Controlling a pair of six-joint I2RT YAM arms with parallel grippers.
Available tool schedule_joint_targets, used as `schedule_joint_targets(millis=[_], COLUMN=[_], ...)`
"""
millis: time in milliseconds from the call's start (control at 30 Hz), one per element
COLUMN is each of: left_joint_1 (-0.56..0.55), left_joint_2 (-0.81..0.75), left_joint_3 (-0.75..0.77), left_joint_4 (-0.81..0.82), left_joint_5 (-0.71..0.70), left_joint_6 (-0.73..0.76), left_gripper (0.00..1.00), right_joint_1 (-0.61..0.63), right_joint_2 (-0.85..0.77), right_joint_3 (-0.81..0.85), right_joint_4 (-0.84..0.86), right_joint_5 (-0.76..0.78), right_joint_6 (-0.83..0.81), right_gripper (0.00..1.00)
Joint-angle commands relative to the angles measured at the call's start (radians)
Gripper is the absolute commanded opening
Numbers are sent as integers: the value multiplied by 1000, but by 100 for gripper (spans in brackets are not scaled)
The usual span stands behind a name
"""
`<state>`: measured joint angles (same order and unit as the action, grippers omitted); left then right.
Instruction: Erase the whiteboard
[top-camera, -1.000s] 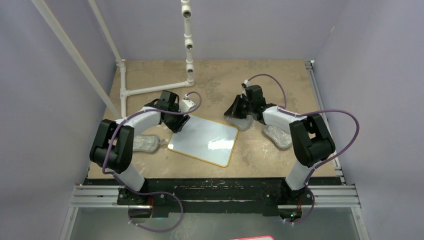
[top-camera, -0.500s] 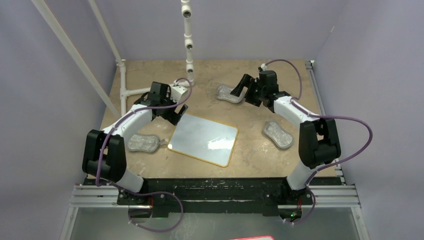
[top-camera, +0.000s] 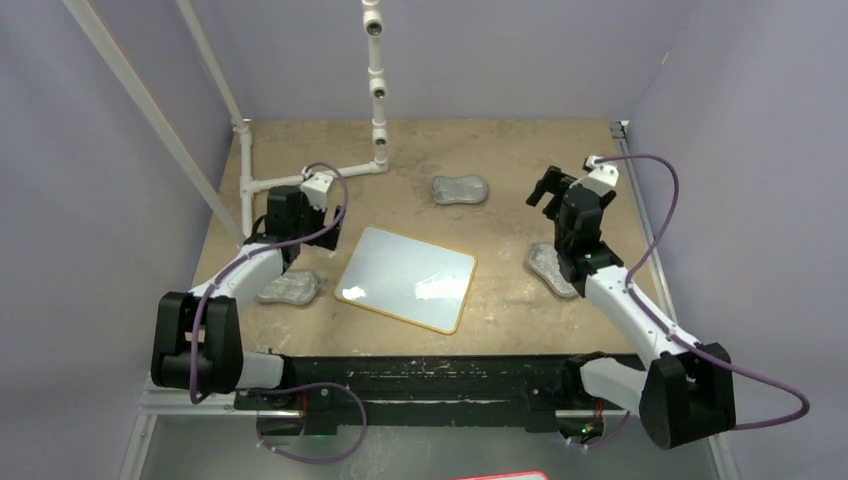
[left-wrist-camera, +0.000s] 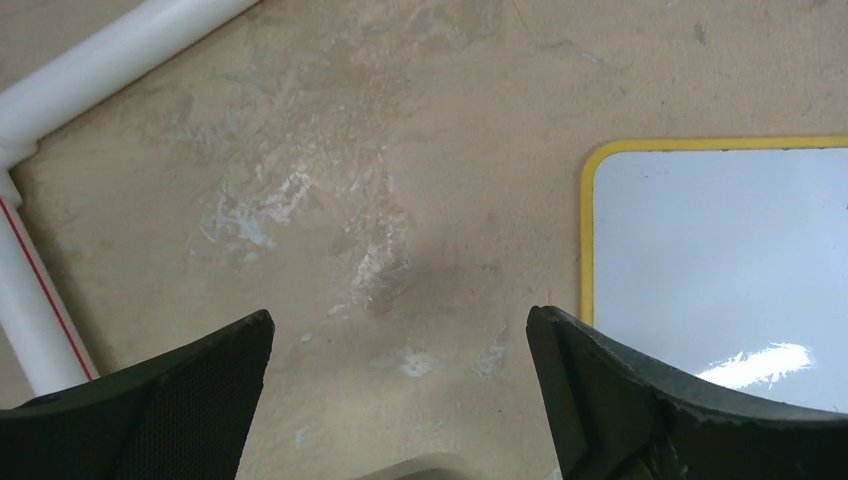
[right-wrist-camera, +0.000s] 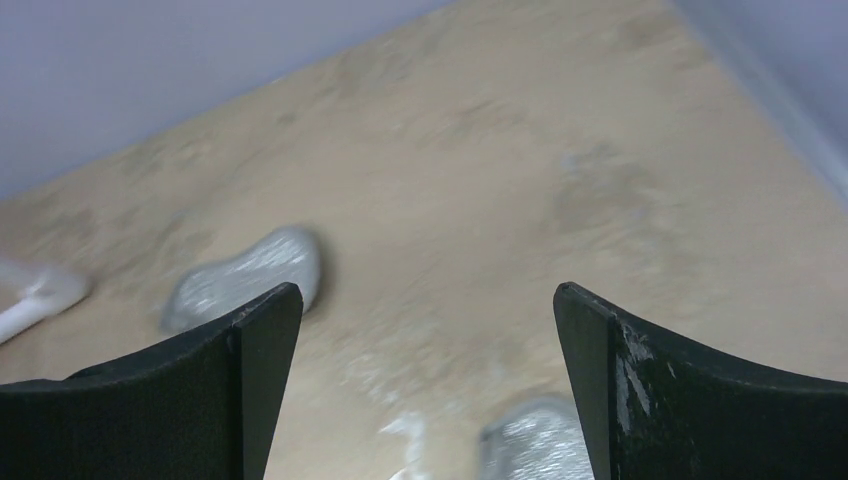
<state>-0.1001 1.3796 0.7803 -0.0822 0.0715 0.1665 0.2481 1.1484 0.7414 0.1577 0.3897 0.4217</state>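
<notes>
While the whiteboard lies flat on the table, its face plain white under a patch of glare, its yellow-rimmed rounded corner is found just to the right of the left gripper. That gripper's fingers are spread wide, with only bare tabletop between them. A white pipe is seen ahead and to the left of those fingers, well apart, so open surface is left in front of them. The right gripper is likewise held wide apart with nothing pinched. In its blurred view a grey cloth pad is seen ahead and to the left of its fingers. A second pad is seen low between them, nearer the right finger, and the table's far edge is met by the wall beyond. From above, a third pad is seen behind the left fingers, near the board's left edge but apart from it. Compared with half a second before, the left gripper is drawn back from the board's far-left corner toward the pipe. The right gripper is pulled away to the right of the far pad, which is left lying alone beyond the board's far edge.
</notes>
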Motion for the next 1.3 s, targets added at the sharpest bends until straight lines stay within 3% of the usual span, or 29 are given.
schedule_joint_targets(millis=[0,133,267,500,567,833,900,967,1033,1067,1167,1267], left_joint_1=[3,11,13,16,18,38,38,40,49,56,61,62], left_joint_2=[-45,-46,-12,111,118,293,253,279,266,285,269,269], left_joint_3=[-158,-292,-353,-439,-437,-589,-568,-544,-511,-518,-512,-513], left_joint_4=[324,570,705,1032,1043,1521,1413,1438,1332,1382,1343,1339], left_joint_5=[-35,-68,-62,-55,-65,-54,-40,-60,-59,-46,-44,-60], left_joint_6=[-60,-95,-101,-109,-101,-116,-105,-121,-129,-138,-143,-150], left_gripper=[99,99,99,99,99,99,99,99,99,99,99,99], right_joint_1=[-10,-19,-22,-44,-46,-60,-60,-60,-68,-70,-100,-141], right_joint_2=[-18,15,71,219,253,399,382,389,420,447,429,420], right_joint_3=[-136,-261,-348,-376,-386,-432,-441,-480,-543,-548,-492,-473], right_joint_4=[318,526,749,943,1020,1275,1251,1356,1456,1523,1362,1309], right_joint_5=[372,360,348,313,296,220,197,151,35,23,-3,-24], right_joint_6=[-225,-242,-279,-314,-349,-406,-378,-431,-452,-485,-417,-367], right_gripper=[99,99,99,99,99,99,99,98,99,99,99,99])
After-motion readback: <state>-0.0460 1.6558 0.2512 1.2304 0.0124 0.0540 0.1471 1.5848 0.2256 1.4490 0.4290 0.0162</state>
